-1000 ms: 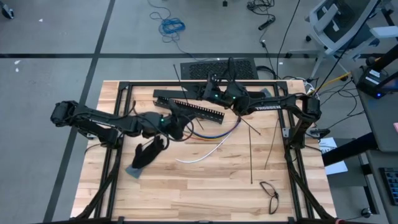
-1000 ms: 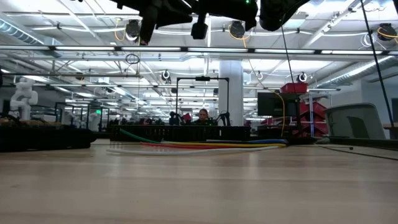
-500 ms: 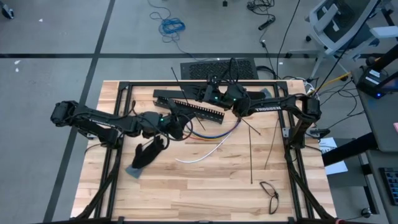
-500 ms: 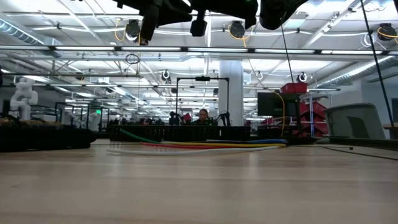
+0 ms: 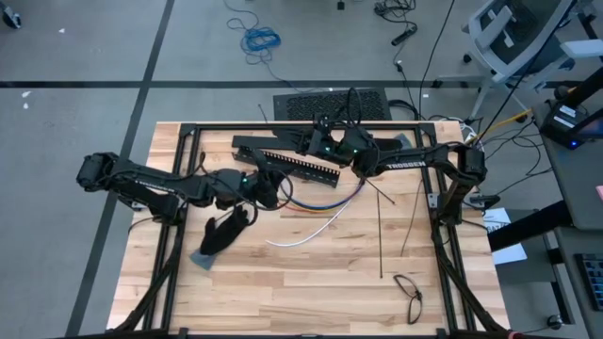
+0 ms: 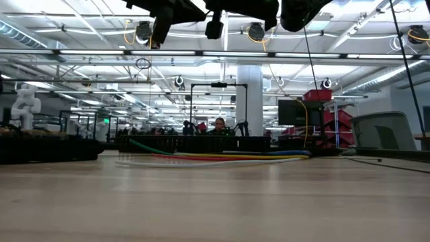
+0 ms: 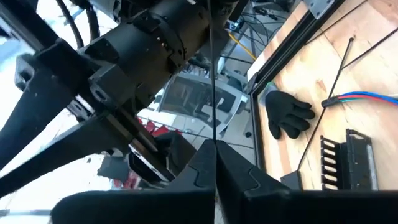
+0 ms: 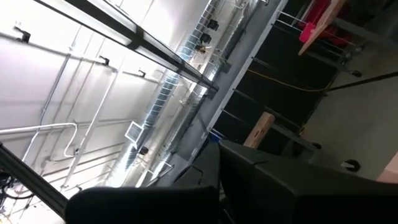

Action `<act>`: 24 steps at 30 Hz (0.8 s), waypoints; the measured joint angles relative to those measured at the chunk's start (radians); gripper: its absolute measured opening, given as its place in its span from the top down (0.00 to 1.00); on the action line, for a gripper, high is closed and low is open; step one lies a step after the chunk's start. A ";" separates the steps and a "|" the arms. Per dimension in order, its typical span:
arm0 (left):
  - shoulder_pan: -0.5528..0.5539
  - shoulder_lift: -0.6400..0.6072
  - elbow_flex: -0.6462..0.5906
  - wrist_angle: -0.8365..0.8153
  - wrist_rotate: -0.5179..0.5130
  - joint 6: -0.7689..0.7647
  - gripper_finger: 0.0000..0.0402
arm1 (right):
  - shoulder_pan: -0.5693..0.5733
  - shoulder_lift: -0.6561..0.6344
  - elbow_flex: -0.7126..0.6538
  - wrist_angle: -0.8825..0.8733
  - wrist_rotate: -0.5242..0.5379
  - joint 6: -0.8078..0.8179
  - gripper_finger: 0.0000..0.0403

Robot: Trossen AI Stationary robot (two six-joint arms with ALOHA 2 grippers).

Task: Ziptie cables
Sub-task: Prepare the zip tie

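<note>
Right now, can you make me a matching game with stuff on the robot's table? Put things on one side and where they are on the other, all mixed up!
Things:
1. black glove
2. eyeglasses
3. cables
4. long black slotted bar

Places:
A. near the middle of the table, curving in arcs
B. toward the table's back edge, under both grippers
C. front right corner of the table
D. left part of the table, beside the left arm

Pairs: 1-D, 2-C, 3-A, 4-B
</note>
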 joint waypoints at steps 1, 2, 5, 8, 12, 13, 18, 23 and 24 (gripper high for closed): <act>-0.005 -0.001 0.008 0.000 0.001 -0.042 0.99 | 0.000 0.000 0.000 0.000 0.000 -0.009 1.00; -0.010 -0.006 0.016 0.000 0.007 -0.091 1.00 | -0.001 0.000 0.000 0.000 0.000 -0.027 1.00; -0.029 -0.037 0.039 0.008 0.081 -0.265 1.00 | -0.010 0.000 0.000 -0.013 -0.012 -0.088 1.00; -0.050 -0.066 0.048 0.010 0.116 -0.383 1.00 | -0.021 -0.001 0.000 -0.035 -0.031 -0.104 1.00; -0.073 -0.079 0.048 -0.006 0.110 -0.412 1.00 | -0.033 0.000 0.000 -0.050 -0.061 -0.115 1.00; -0.081 -0.079 0.048 -0.006 0.110 -0.419 1.00 | -0.039 0.000 0.000 -0.050 -0.077 -0.134 1.00; -0.119 -0.096 0.047 -0.046 0.177 -0.553 1.00 | -0.080 -0.001 0.000 -0.060 -0.179 -0.266 1.00; -0.132 -0.173 0.047 -0.119 0.256 -0.633 1.00 | -0.143 -0.019 0.000 -0.255 -0.271 -0.424 1.00; -0.132 -0.195 0.047 -0.122 0.281 -0.654 1.00 | -0.153 -0.029 0.000 -0.342 -0.266 -0.475 1.00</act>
